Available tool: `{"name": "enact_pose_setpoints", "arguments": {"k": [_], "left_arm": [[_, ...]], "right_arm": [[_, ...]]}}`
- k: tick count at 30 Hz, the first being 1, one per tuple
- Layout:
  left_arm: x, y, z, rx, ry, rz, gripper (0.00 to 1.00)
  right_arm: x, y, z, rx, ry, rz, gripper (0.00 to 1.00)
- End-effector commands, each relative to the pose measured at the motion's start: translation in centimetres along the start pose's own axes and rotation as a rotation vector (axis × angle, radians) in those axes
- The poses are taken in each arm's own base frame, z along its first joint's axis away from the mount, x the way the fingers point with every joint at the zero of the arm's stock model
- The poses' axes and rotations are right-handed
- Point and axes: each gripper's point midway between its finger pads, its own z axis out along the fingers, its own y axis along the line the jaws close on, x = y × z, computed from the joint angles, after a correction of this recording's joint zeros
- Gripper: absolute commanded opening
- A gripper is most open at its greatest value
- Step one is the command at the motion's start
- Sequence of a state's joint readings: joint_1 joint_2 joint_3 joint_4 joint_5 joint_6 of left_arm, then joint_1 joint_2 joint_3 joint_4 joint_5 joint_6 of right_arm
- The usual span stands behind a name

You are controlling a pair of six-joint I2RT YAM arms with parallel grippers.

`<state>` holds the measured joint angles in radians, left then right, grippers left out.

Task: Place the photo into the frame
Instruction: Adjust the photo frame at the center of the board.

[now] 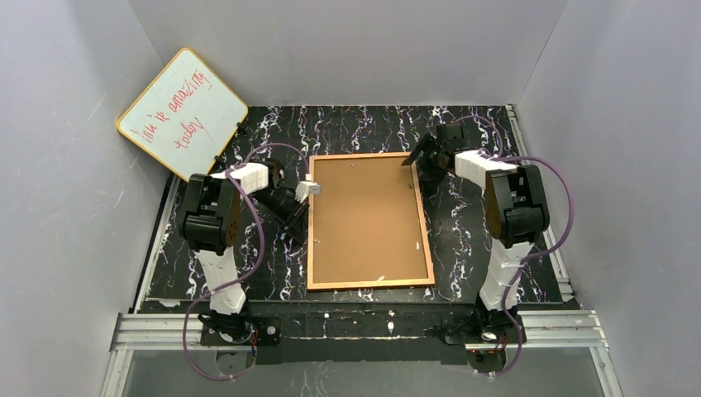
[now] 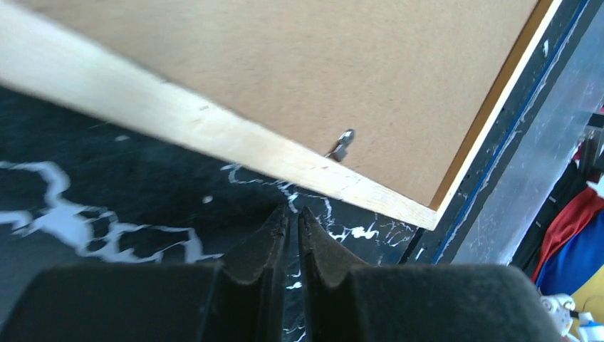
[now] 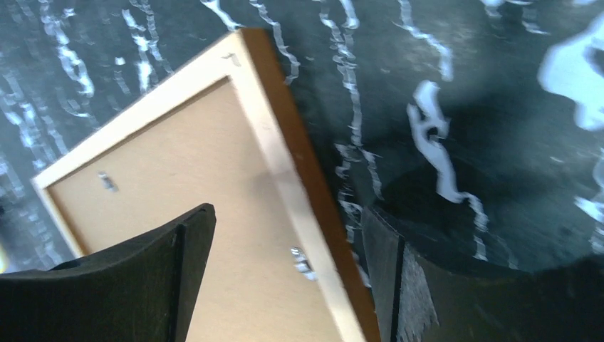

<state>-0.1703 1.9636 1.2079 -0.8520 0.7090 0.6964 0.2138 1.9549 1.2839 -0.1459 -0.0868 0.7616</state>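
Observation:
The frame (image 1: 368, 219) lies back-up in the middle of the black marbled table, its brown fibreboard back showing with small metal tabs (image 2: 342, 144). The photo is out of view. My left gripper (image 1: 302, 227) hovers just off the frame's left edge, shut with nothing between its fingers (image 2: 293, 211); the pale frame edge (image 2: 214, 128) runs just ahead of the tips. At the frame's far right corner my right gripper (image 1: 420, 159) is open. In the right wrist view it (image 3: 288, 214) straddles the frame's right edge (image 3: 185, 164), one finger over the backboard, the other over the table.
A yellow-edged whiteboard (image 1: 182, 112) with red handwriting leans in the far left corner. Grey walls close in on three sides. An aluminium rail (image 1: 364, 324) runs along the near edge, and another (image 1: 537, 198) along the right side.

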Motion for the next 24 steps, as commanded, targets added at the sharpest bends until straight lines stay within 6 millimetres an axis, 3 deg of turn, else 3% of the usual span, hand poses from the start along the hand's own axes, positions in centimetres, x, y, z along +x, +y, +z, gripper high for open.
{"name": "enact_pose_setpoints", "arguments": {"k": [1, 4, 10, 12, 14, 15, 17, 20, 24], "left_arm": [[1.3, 0.8, 1.4, -0.084, 0.083, 0.104, 0.10], [0.9, 0.1, 2.6, -0.079, 0.097, 0.134, 0.11], [-1.4, -2.7, 6.1, -0.035, 0.129, 0.204, 0.12], [-2.3, -4.1, 7.1, -0.014, 0.140, 0.239, 0.15], [-3.1, -5.6, 7.6, 0.017, 0.141, 0.260, 0.25], [-3.1, -6.5, 7.4, 0.040, 0.151, 0.255, 0.37], [-3.3, -7.8, 6.2, 0.076, 0.166, 0.255, 0.55], [-3.2, -9.0, 2.9, 0.118, 0.164, 0.267, 0.60], [-4.6, -9.4, -3.0, 0.146, 0.099, 0.283, 0.74]], "right_arm": [[1.4, 3.3, 2.0, -0.143, 0.126, 0.088, 0.83], [1.9, 6.4, 3.5, -0.204, 0.189, 0.074, 0.84], [4.3, 16.7, 5.5, -0.391, 0.291, -0.092, 0.84], [4.8, 19.0, 5.8, -0.410, 0.304, -0.159, 0.86], [3.7, 20.0, 5.7, -0.408, 0.283, -0.202, 0.90], [3.0, 19.3, 5.9, -0.373, 0.267, -0.212, 0.97], [0.2, 18.3, 4.8, -0.329, 0.187, -0.233, 0.99], [-3.5, 16.4, 2.3, -0.304, 0.088, -0.221, 0.99], [-7.7, 13.0, -1.8, -0.194, -0.040, -0.177, 0.99]]}}
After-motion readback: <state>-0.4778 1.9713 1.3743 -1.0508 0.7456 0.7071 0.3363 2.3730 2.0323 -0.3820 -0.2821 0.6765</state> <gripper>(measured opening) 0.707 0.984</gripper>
